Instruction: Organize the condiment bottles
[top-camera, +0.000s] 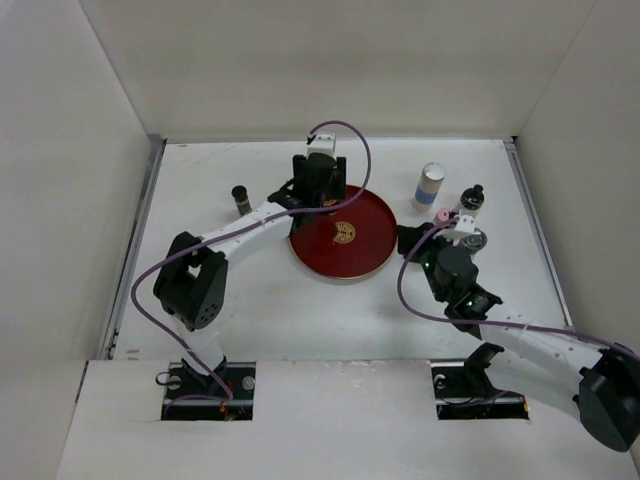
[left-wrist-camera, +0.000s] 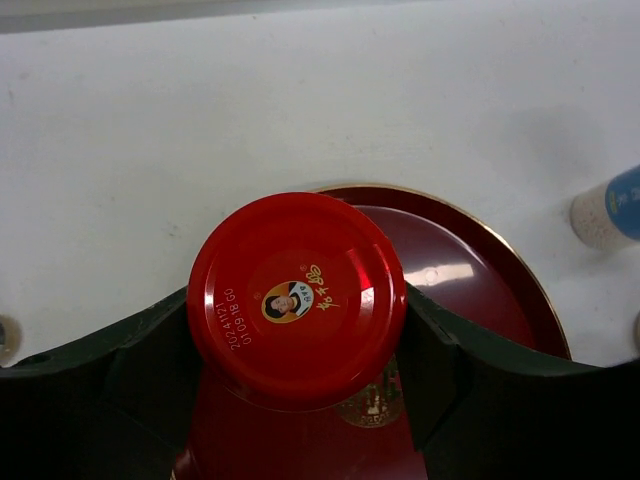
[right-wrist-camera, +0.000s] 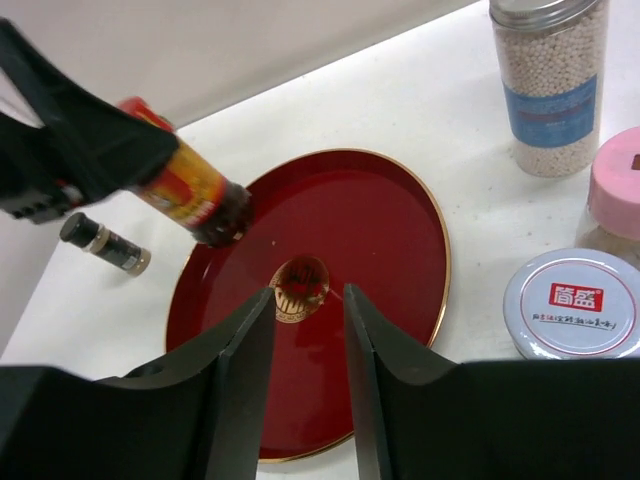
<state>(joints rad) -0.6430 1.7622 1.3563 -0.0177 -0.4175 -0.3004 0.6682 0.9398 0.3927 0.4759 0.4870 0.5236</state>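
My left gripper (top-camera: 321, 196) is shut on the red-capped dark jar (left-wrist-camera: 297, 298) and holds it tilted over the far left part of the red round tray (top-camera: 365, 250). In the right wrist view the jar (right-wrist-camera: 190, 192) has its base at the tray (right-wrist-camera: 400, 230). My right gripper (right-wrist-camera: 308, 300) is open and empty, high over the tray's right edge (top-camera: 412, 240). The thin black-capped bottle (top-camera: 241, 198) stands left of the tray. The blue-labelled jar (top-camera: 429, 185), the pink-capped one (top-camera: 443, 215), the silver-capped one (right-wrist-camera: 572, 305) and a small dark-topped bottle (top-camera: 471, 199) stand right of the tray.
White walls close in the table on the left, back and right. The right arm's wrist (top-camera: 455, 270) lies just in front of the bottle group. The left arm (top-camera: 240, 230) reaches across the table's left half.
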